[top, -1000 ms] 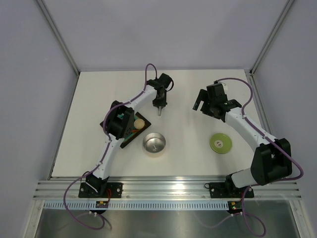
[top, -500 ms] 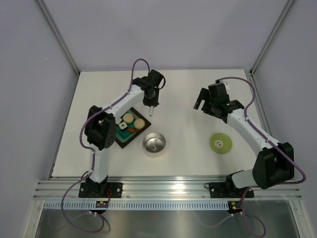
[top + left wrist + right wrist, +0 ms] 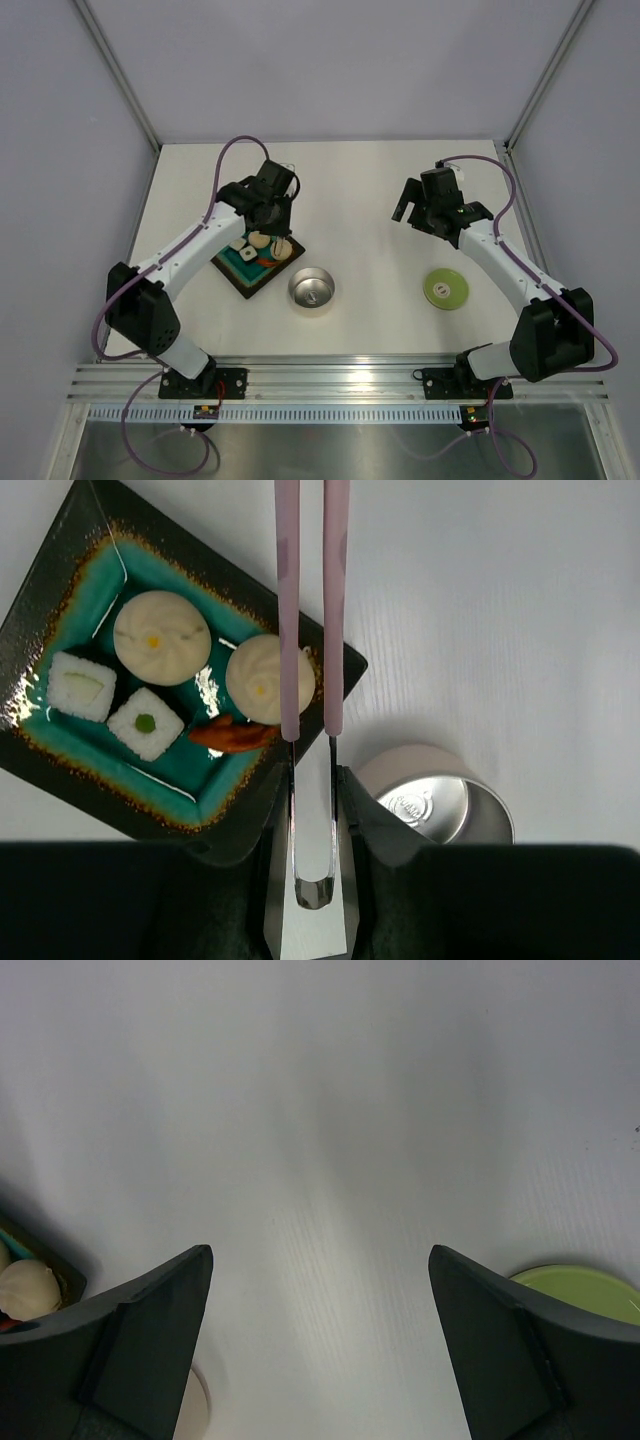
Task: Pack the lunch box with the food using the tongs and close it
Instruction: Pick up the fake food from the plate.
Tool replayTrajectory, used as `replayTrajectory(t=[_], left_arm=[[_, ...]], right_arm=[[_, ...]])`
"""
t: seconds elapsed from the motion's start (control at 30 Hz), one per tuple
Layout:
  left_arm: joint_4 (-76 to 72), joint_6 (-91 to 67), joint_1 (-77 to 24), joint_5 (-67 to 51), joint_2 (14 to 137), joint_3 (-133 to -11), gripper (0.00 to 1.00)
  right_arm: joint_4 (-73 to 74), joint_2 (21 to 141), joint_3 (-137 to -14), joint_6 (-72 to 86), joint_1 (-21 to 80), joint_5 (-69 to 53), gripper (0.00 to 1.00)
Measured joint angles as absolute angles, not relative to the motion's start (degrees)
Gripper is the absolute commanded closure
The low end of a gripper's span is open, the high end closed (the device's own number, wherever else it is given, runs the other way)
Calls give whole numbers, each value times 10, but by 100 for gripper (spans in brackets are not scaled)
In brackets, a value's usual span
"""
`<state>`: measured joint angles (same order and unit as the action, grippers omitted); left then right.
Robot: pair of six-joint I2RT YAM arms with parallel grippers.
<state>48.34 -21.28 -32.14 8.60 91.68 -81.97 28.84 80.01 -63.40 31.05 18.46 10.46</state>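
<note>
My left gripper (image 3: 272, 218) (image 3: 315, 780) is shut on the joined end of the pale-pink tongs (image 3: 287, 630). It hangs above the right corner of the dark tray (image 3: 40, 575). The tongs' two arms stand slightly apart and cross over one beige bun (image 3: 262, 677); their tips run out of the left wrist view. On the tray also lie a second bun (image 3: 162, 637), two white cubes (image 3: 83, 685) (image 3: 146, 723) and a red-orange bit (image 3: 232, 734). The steel lunch box (image 3: 312, 290) (image 3: 440, 805) stands empty beside the tray. Its green lid (image 3: 445, 289) (image 3: 590, 1290) lies on the right. My right gripper (image 3: 413, 216) (image 3: 320, 1250) hovers open over bare table.
The tray (image 3: 240, 275) sits left of centre, close to the lunch box. Grey walls and metal posts bound the table at the back and sides. An aluminium rail runs along the near edge by the arm bases.
The left arm has swung left and toward the near edge with the tongs, from the back middle of the table to above the tray. The right arm has barely moved.
</note>
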Motion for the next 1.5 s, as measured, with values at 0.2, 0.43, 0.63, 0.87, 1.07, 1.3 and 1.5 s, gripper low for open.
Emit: replayTrajectory(t=[0.2, 0.43, 0.63, 0.87, 1.07, 1.3, 1.5], left_arm=[[511, -214, -321, 83, 820, -747, 100], [557, -219, -321, 98, 737, -685, 93], [578, -227, -321, 110, 736, -666, 75], [575, -232, -321, 123, 735, -643, 72], [568, -239, -321, 123, 735, -643, 68], [556, -243, -321, 121, 735, -642, 66], [550, -246, -319, 117, 735, -635, 64]], right_arm=[[290, 800, -634, 305, 185, 106, 2], [289, 800, -634, 302, 185, 103, 2], [287, 800, -634, 300, 185, 98, 2], [286, 800, -634, 300, 185, 96, 2], [286, 800, -634, 300, 185, 95, 2], [286, 800, -634, 299, 185, 95, 2], [286, 800, -634, 300, 185, 95, 2]])
